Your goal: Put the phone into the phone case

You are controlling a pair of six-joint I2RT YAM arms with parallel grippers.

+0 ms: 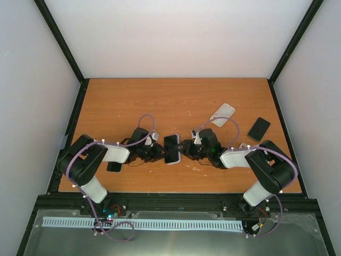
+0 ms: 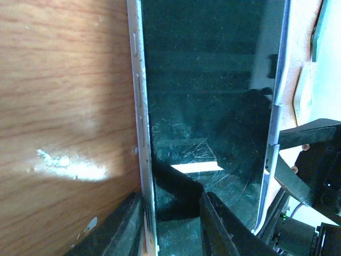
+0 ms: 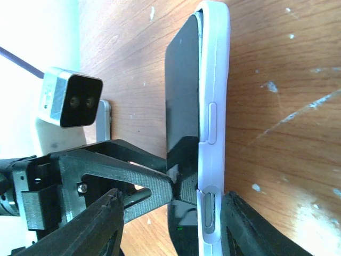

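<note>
A black phone (image 1: 171,148) in a white case is held off the table between both arms at the table's middle. In the left wrist view its scratched dark screen (image 2: 208,96) fills the middle of the frame. My left gripper (image 2: 170,197) is shut on the phone, with one finger outside the pale side edge and the other on the glass. In the right wrist view the white case (image 3: 216,80) backs the phone (image 3: 181,90), with a thin gap at the far end. My right gripper (image 3: 171,196) is open. Its right finger touches the case's back and its left finger stands clear.
A clear spare case (image 1: 222,114) and a second black phone (image 1: 259,129) lie at the right rear of the wooden table (image 1: 160,101). A dark flat object (image 1: 113,166) lies under the left arm. Black frame posts rise at the table's corners.
</note>
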